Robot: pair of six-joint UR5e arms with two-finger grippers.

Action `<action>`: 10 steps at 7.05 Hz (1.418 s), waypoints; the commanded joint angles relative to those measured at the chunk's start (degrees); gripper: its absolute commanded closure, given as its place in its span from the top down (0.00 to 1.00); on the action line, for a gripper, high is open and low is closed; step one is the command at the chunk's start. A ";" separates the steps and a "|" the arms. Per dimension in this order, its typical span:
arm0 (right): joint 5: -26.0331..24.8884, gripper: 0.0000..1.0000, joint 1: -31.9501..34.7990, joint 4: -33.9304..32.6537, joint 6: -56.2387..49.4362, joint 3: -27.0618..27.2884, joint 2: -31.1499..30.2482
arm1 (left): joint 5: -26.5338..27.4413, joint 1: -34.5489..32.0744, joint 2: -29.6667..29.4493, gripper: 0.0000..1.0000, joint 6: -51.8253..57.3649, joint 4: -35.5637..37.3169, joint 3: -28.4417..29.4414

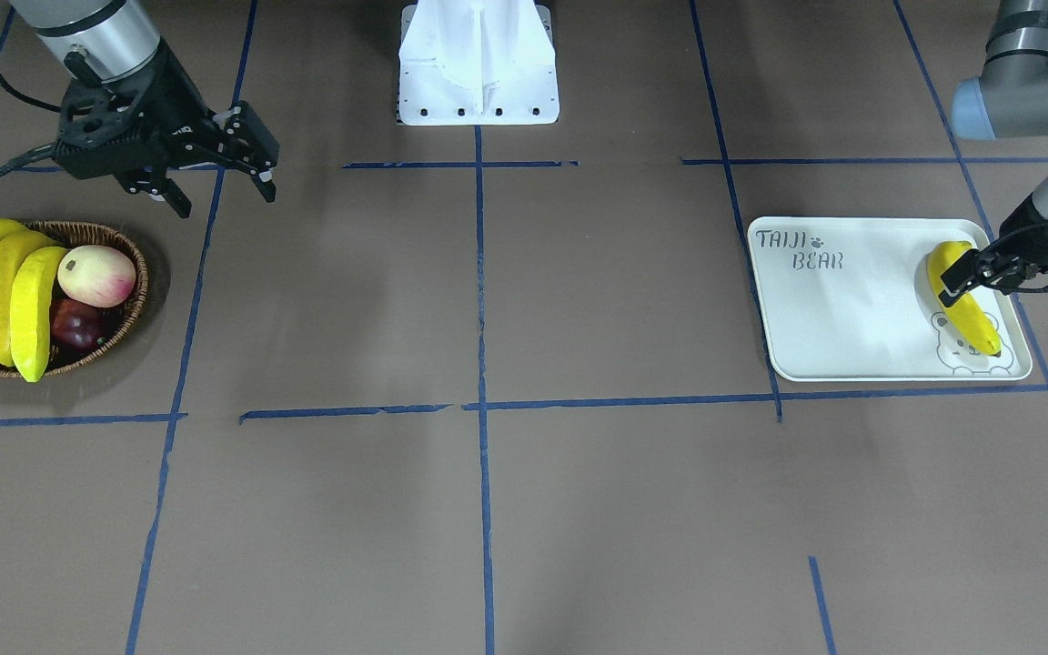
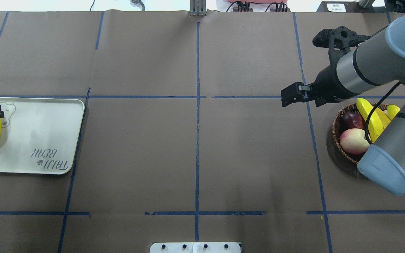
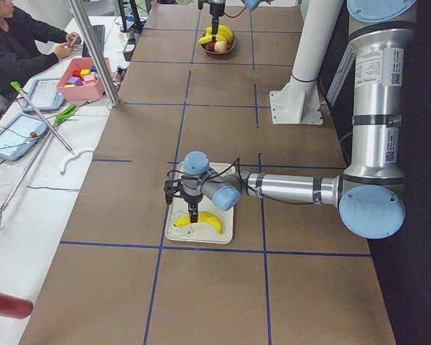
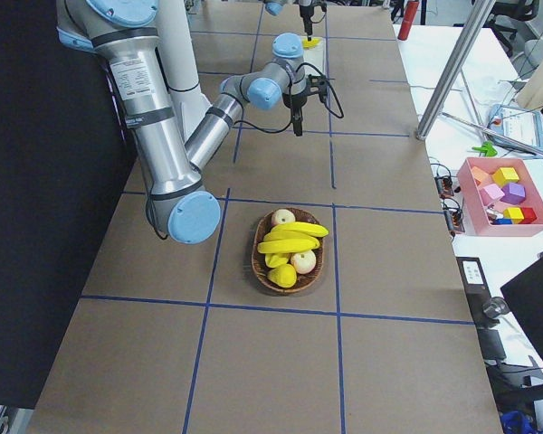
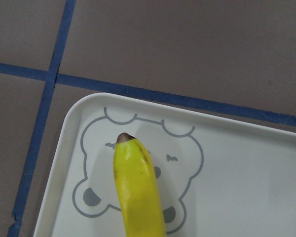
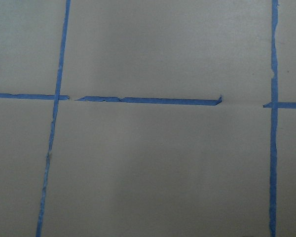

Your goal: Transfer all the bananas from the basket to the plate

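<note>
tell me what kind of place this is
Probably a robotics lab set up for recording data: a table covered in brown paper with a blue tape grid, a person at a side bench, and tablets beside them.

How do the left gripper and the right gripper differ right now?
The left gripper is down at the plate, jaws open above a banana; the right gripper hangs above bare table beside the basket, jaws open and empty. Both are black two-finger grippers.

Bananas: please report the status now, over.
Left gripper open above one banana, low over the plate. Right gripper open, empty, beside the basket. Three bananas left in basket. Nothing in the way.
</note>
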 commanded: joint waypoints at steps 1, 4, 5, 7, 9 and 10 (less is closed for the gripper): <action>0.32 1.00 2.45 -4.58 -7.83 0.56 -1.47 | -3.33 -1.85 0.15 0.99 -0.03 0.42 -2.59; 5.66 1.00 10.42 -6.38 -19.08 2.84 -9.85 | -5.53 -1.77 -0.55 0.99 -2.74 1.12 -6.01; 10.91 1.00 15.86 -6.37 -25.91 2.60 -14.44 | -5.54 -1.51 -1.07 0.99 -7.11 1.65 -7.16; 15.35 1.00 20.91 -4.28 -33.79 2.50 -22.01 | -5.54 -1.16 -1.52 0.99 -10.30 1.65 -9.01; 17.36 1.00 20.92 20.22 -28.31 -3.96 -31.85 | -5.54 -0.45 -2.66 0.99 -11.99 1.65 -9.02; 19.29 1.00 20.92 31.22 -22.69 -8.96 -33.63 | -5.54 -0.45 -2.84 0.99 -11.99 1.65 -9.02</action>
